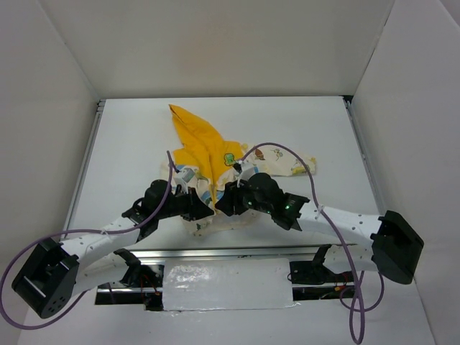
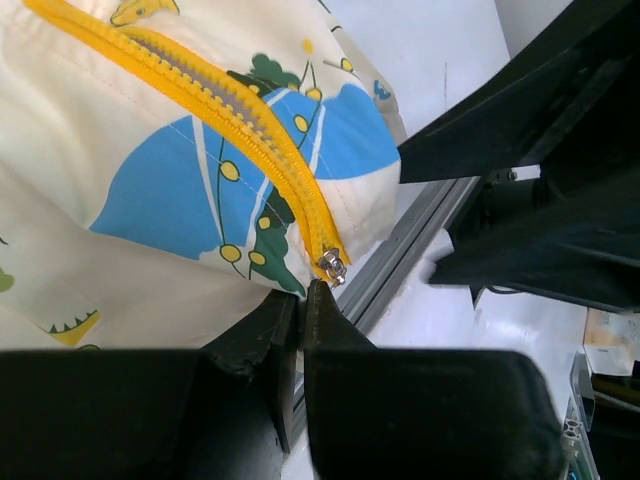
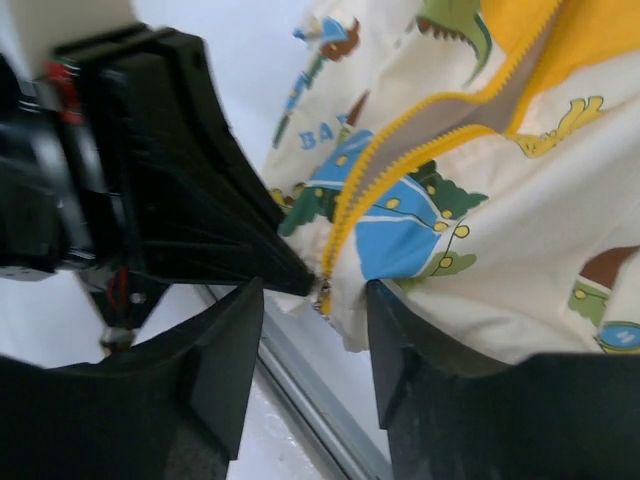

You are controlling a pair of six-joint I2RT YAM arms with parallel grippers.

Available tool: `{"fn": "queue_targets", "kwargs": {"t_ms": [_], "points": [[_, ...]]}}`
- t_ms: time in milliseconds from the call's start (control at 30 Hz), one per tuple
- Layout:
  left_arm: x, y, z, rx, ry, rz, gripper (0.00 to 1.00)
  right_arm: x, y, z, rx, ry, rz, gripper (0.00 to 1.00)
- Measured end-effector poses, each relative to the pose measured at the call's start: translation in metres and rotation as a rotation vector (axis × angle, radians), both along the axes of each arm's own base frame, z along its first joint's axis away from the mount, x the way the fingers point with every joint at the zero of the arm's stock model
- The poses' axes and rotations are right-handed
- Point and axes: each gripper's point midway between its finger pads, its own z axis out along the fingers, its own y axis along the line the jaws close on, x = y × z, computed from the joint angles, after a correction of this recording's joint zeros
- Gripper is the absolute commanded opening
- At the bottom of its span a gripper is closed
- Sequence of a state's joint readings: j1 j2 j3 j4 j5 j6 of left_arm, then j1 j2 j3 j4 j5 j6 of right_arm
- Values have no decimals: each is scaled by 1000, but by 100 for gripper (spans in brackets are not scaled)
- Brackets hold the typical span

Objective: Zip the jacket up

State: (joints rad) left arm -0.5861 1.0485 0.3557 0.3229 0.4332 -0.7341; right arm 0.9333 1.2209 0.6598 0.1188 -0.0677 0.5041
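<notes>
The jacket [image 1: 208, 154] lay just ahead of both claws, its yellow hood pointing away from them and its hem drawn up to their tips. The yellow zipper strip [image 2: 240, 115] ran down to a metal slider [image 2: 331, 266] sitting right above the left claw [image 2: 303, 300]. That claw's jaws were closed, apparently pinching the hem end under the slider. The right claw [image 3: 315, 330] stood with its jaws apart on either side of the same zip end, holding nothing, with the left claw's tip just across from it. With the slider at the bottom of the strip, zipping looked barely begun. The step in hand seemed to be anchoring the hem, and the next move would call for the right claw to close on the small slider and draw it away towards the hood. Beneath the claws ran an aluminium rail [image 2: 400, 250], beyond them a white table [image 1: 129, 144], with plain white walls [image 1: 215, 43] around.
</notes>
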Motion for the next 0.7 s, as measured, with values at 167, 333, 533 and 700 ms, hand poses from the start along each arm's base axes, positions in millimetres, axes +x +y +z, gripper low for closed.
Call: {"fn": "queue_targets", "kwargs": {"t_ms": [167, 333, 533, 700], "points": [[-2, -2, 3, -16, -5, -15, 0, -4, -3, 34, 93, -28, -12, 65], [-3, -3, 1, -16, -2, -18, 0, -9, -6, 60, 171, -39, -21, 80], [-3, -3, -2, -11, 10, -23, 0, -31, -6, 36, 213, 60, 17, 74], [-3, -5, -5, -12, 17, -33, 0, -58, -16, -23, 175, 194, 35, 70]]}}
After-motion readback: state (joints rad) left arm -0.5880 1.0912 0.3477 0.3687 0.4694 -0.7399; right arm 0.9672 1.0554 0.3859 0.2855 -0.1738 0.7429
